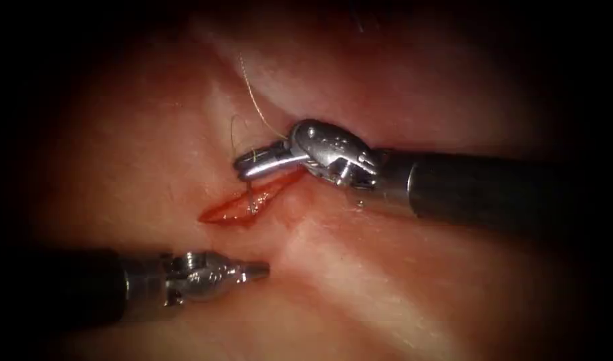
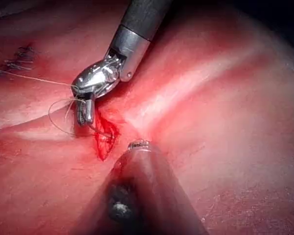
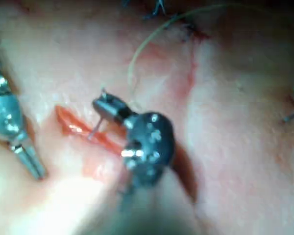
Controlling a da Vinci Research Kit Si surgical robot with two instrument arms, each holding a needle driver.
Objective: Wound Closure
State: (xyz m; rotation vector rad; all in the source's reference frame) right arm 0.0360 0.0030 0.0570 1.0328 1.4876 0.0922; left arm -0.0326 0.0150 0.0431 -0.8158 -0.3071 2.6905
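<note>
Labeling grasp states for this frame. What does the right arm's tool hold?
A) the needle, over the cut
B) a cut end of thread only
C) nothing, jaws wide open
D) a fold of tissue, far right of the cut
A: the right tool has its jaws shut on the needle, which runs down from them into the cut; thread trails away from the jaws, and the left tool sits apart, holding nothing.

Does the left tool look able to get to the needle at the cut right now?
Probably yes. The left tool sits with jaws shut and empty, below the cut, with bare tissue between. The needle hangs into the cut, held by the right tool, which covers it only from above.
</note>
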